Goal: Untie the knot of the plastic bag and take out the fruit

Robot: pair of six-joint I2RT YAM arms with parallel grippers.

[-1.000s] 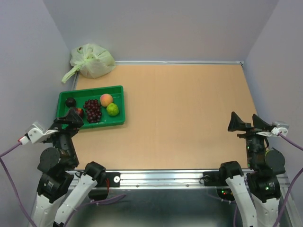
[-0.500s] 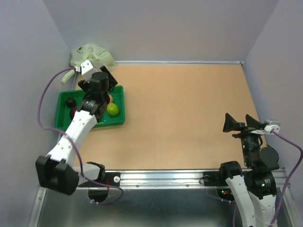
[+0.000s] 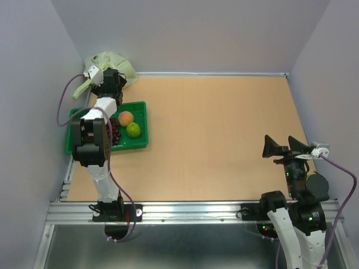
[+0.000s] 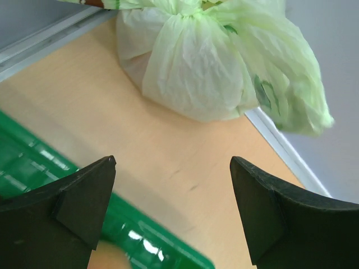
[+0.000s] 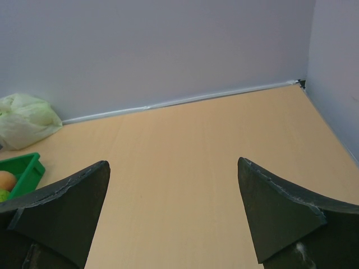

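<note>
The pale green plastic bag (image 3: 110, 65) sits tied in the far left corner against the wall. In the left wrist view the bag (image 4: 207, 67) fills the top, and its bunched neck, the knot (image 4: 188, 11), is at the top edge. A thin tail (image 3: 82, 89) hangs to the bag's left. Any fruit inside the bag is hidden. A lime-green fruit (image 3: 133, 130) lies in the green tray (image 3: 140, 143). My left gripper (image 3: 116, 79) is open and empty just short of the bag (image 4: 173, 168). My right gripper (image 3: 285, 147) is open and empty at the near right (image 5: 174, 168).
The green tray also holds an orange-pink peach (image 3: 126, 117) and purple grapes (image 3: 110, 130); the left arm lies across its left half. Walls close in the left, back and right. The tray's corner (image 4: 33, 168) shows under the left fingers.
The left arm swung from its rest by the base out over the tray to the far left corner, ending at the bag. The right gripper shifted slightly left.
</note>
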